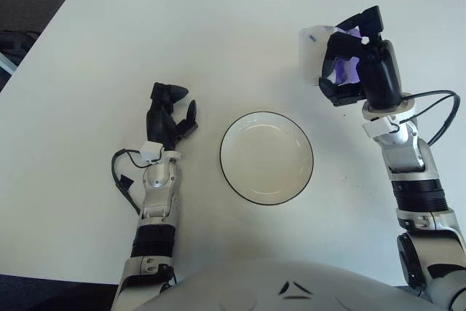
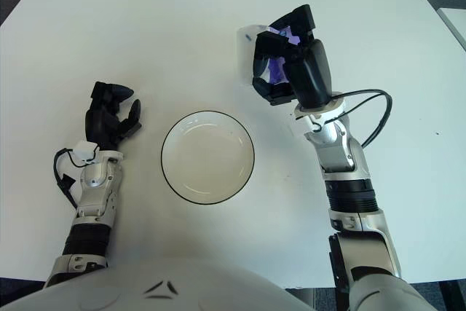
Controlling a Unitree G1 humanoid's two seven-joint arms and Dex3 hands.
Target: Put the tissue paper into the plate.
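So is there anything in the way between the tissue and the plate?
No, nothing visible. The right hand is closed around the tissue paper, up and to the right of the plate. Only bare table lies between them. The left hand shows left of the plate, out of the way.

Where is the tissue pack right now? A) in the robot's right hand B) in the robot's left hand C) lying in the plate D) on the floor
A: the right hand is wrapped around the tissue pack, beyond the empty plate; the left hand holds nothing.
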